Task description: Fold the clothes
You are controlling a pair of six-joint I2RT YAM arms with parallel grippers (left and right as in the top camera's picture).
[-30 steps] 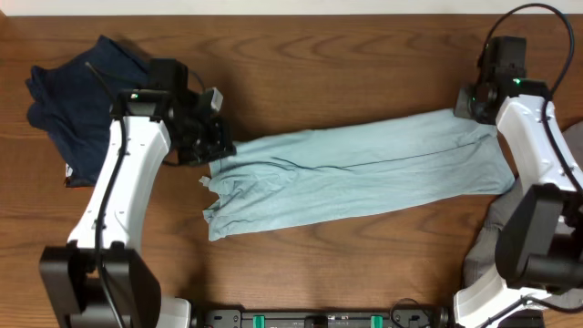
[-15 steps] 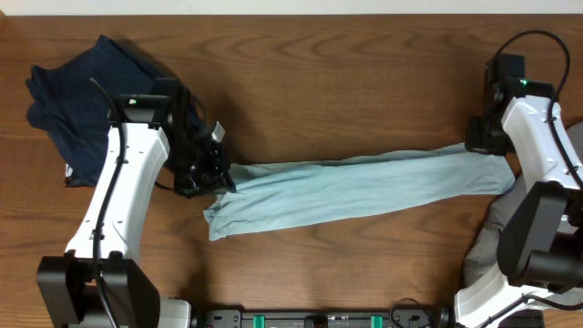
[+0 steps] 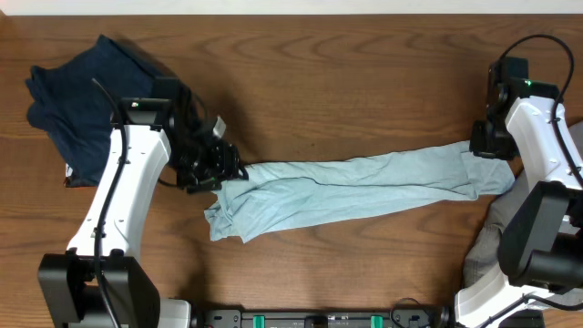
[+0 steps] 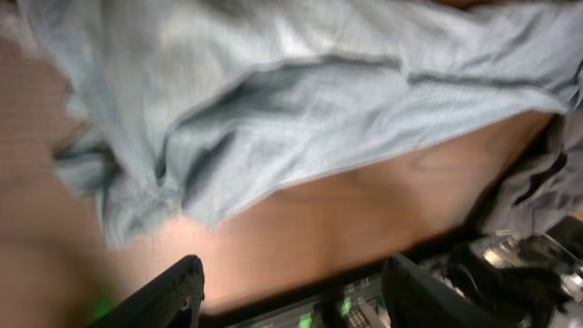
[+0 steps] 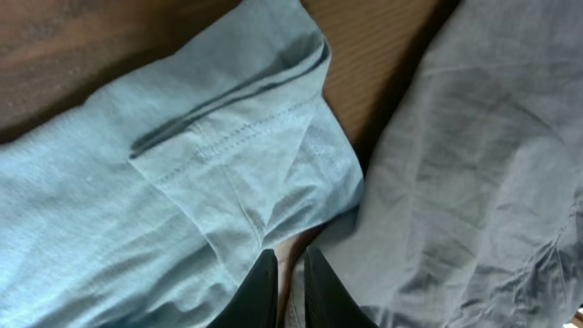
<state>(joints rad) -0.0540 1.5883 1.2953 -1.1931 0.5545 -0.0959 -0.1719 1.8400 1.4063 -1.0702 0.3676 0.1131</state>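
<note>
- Status: light-blue shirt [image 3: 355, 187] lies on the wooden table [image 3: 346, 82] as 1 long, narrow, wrinkly band. It runs from left-centre to the right edge, with the right end slightly farther from the robot base than the left.
- Left end of the band is bunched and wider, with a loose lobe toward the near edge. Top layer looks folded over lengthwise.
- left gripper [image 3: 217, 169] sits at the band's left end, at the far-side corner. It is over or touching the fabric; overhead can't separate the 2.
- Left wrist view: its 2 fingers [image 4: 173, 292] stand wide apart with only bare wood between them, and the shirt lies beyond the tips. Jaws wide, holding nothing.
- right gripper [image 3: 483, 141] is at the band's right end, on its far-side corner.
- Right wrist view: jaws narrow, just a thin slit between the 2 fingers [image 5: 260, 292]. The shirt's hemmed corner, folded back on itself, ends right at the tips. Can't tell whether they nip the cloth.
- grey garment [image 5: 474, 155] lies just beside the shirt's right end, edges meeting in the wrist view. Overhead shows it near the table's right edge, partly hidden by the right arm.
- navy garment [image 3: 77, 100] is a crumpled heap at the far-left corner, well apart from the shirt, beyond the left arm.
</note>
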